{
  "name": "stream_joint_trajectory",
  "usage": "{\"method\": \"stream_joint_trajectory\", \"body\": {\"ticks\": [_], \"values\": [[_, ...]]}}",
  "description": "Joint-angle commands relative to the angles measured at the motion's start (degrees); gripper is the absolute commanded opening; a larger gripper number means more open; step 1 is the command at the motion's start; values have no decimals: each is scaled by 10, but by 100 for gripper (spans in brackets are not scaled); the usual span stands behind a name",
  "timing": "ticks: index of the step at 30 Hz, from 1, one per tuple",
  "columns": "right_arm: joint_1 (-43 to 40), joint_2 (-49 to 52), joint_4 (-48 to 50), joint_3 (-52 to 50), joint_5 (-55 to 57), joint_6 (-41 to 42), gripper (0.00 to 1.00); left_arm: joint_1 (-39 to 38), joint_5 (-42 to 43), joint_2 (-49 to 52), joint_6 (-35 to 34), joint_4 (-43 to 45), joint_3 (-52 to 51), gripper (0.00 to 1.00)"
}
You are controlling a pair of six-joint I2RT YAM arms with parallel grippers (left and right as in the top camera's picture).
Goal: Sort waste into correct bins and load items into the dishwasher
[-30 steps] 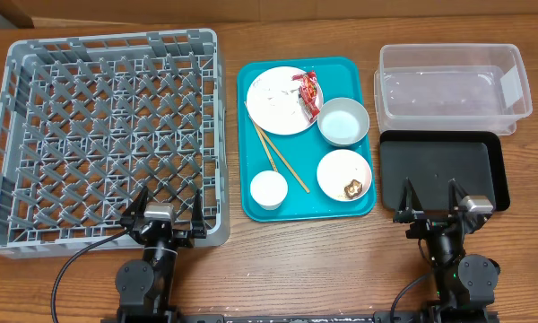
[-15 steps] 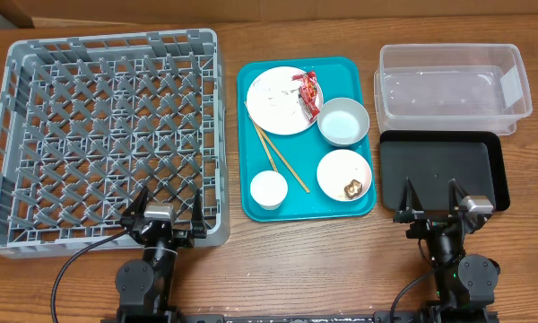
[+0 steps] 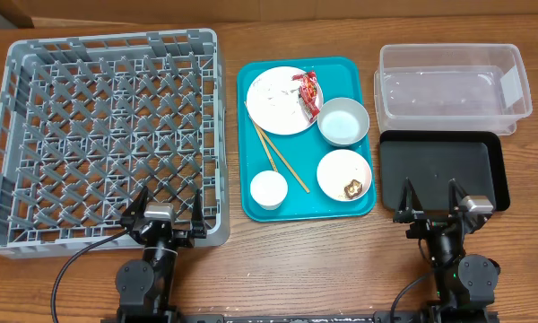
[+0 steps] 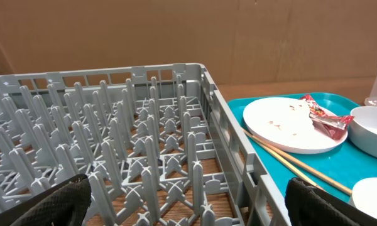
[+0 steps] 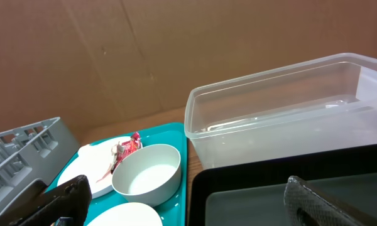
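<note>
- across the wooden table (image 3: pixel 296 251) the grain runs left to right, with brown cardboard standing as a wall behind it in both wrist views.
- the grey dish rack (image 3: pixel 108 126) fills the left side, its lattice floor showing wood beneath.
- the teal tray (image 3: pixel 307 139) lies just right of the rack, holding the plate, bowls, cup and chopsticks.
- the white plate (image 3: pixel 276 99) sits at the tray's far left, dotted with rice grains (image 3: pixel 260 90); the red wrapper (image 3: pixel 309 90) lies over its right rim.
- one bowl (image 3: pixel 342 121) sits right of the plate; the other bowl (image 3: pixel 343 174) is nearer the robot, with a brown lump (image 3: pixel 351 187) inside.
- the small cup (image 3: pixel 269 189) stands at the tray's near left corner, with the chopsticks (image 3: pixel 282 161) lying slantwise between it and the plate.
- the clear tub (image 3: pixel 453 88) stands far right, with the black tray (image 3: pixel 444 170) just in front of it.
- the left gripper (image 3: pixel 168 218) hangs over the rack's near edge, fingers spread wide and grasping nothing.
- the right gripper (image 3: pixel 430 206) hangs at the black tray's near edge, likewise spread and released.
</note>
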Motion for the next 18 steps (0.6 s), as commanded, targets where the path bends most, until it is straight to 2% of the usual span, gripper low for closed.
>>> {"method": "stream_joint_trajectory", "body": {"ticks": [1,18], "values": [[-2,-6,5,-6,-1,-1,100,3,0,-2,5,0,-3,100],[-2,-6,12,-6,0,0,100,3,0,-2,5,0,-3,100]]}}
